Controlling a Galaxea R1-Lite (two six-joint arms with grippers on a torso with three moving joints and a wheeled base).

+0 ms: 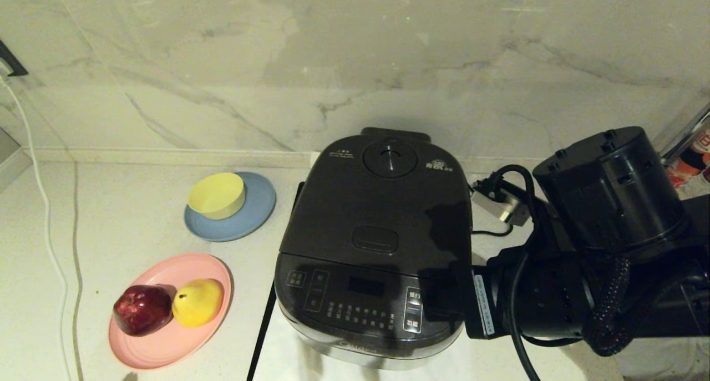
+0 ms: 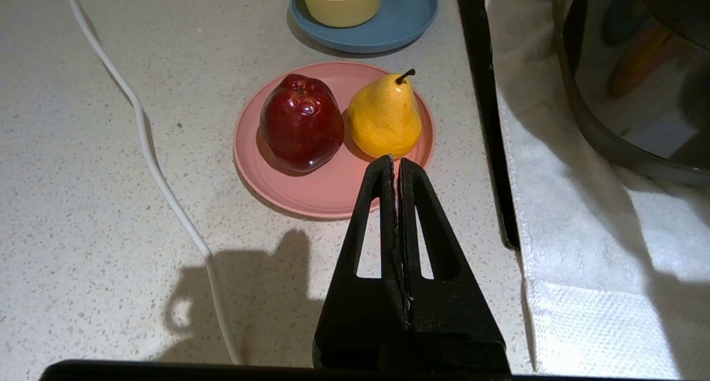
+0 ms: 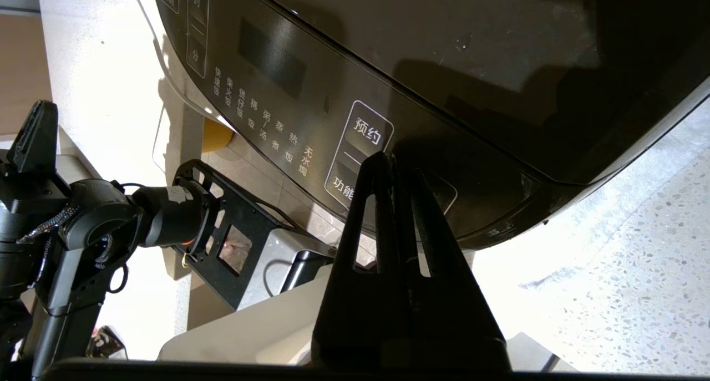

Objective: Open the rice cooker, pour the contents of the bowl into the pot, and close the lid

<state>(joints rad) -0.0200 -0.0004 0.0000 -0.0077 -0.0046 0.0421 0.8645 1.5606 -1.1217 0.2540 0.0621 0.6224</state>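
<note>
Pressed together, right gripper (image 3: 395, 164) beside rice cooker (image 1: 377, 242) front panel; risks hitting buttons, missing lid (image 1: 383, 203) release.

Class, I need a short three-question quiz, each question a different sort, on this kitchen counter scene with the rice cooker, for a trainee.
1. True or false: the lid of the rice cooker is shut.
2. Which fruits lie on the pink plate? A) a red apple and a yellow pear B) two lemons C) a banana
3. Fill in: the yellow bowl stands on a ____ plate.

Key
1. True; the right gripper, shut, points at the front button panel.
2. A
3. Blue
</note>
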